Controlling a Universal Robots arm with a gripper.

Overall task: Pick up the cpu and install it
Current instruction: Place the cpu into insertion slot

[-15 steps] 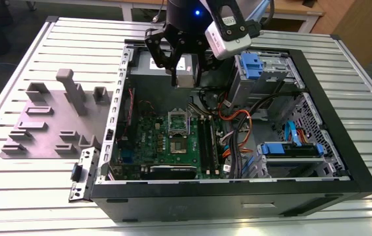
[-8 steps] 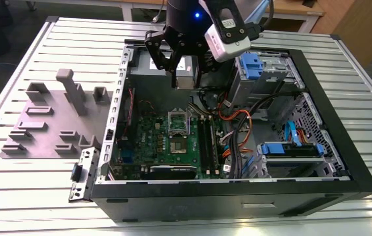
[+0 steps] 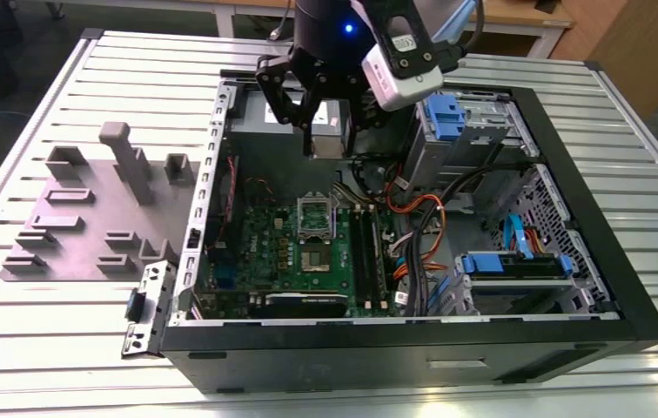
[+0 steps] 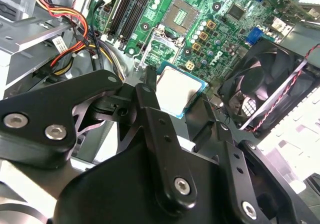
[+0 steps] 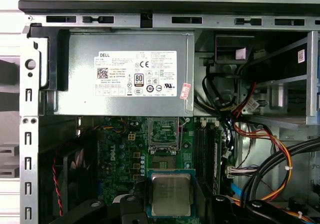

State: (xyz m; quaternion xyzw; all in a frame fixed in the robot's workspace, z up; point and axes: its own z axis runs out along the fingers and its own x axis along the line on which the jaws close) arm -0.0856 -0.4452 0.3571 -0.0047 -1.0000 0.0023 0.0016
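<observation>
Gripper (image 3: 331,148) hanging over the open black computer case (image 3: 422,353), and it is clamped on the cpu (image 5: 171,195), the small flat square chip with a pale silver metal top and a green rim. In the second wrist view the black fingers (image 4: 149,96) press against opposite edges of the chip, silver face in plain sight, closed only as far as the chip's width allows. So the cpu is up in the air, clear of the green circuit board (image 3: 271,252) lying in the case below it.

Down on that board the dark square socket (image 5: 163,159) lies open, its silver metal bracket frame (image 5: 164,131) flipped up just beside it. Long black memory slots (image 3: 364,244) run alongside the socket. The grey metal power supply box (image 5: 80,84) sits at one end of the case, close to the gripper in the exterior view. A bundle of orange, yellow and black cables (image 5: 265,149) crowds the side beyond the memory slots, and a black fan (image 4: 260,84) stands off the board's edge. On the exterior view's left, a grey plastic fixture with upright blocks (image 3: 85,226) rests on the slatted metal worktop (image 3: 50,366).
</observation>
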